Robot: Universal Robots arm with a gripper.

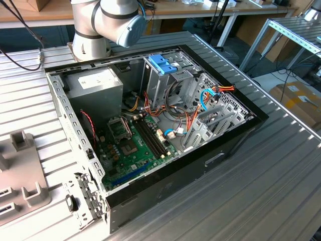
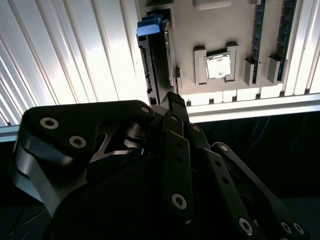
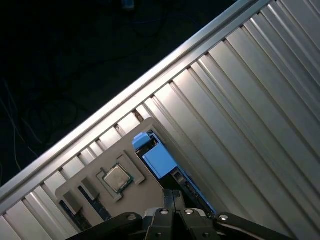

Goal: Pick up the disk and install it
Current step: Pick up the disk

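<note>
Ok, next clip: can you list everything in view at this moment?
table: one, ribbed silver, under everything
computer case: one, black, open, mid-table
motherboard: one, green, on the case floor
power-supply box: one, grey, case corner near the arm's base
drive cage: one, metal with a blue top, inside the case
cables: several, orange, red and blue, beside the cage
holder tray: one, grey, on the table
disk: one, dark with a blue rail, on edge in the tray
processor chip: one, silver, in a tray pocket
arm: one, silver-grey, behind the case
gripper: one, black, at the disk's end, contact unclear
</note>
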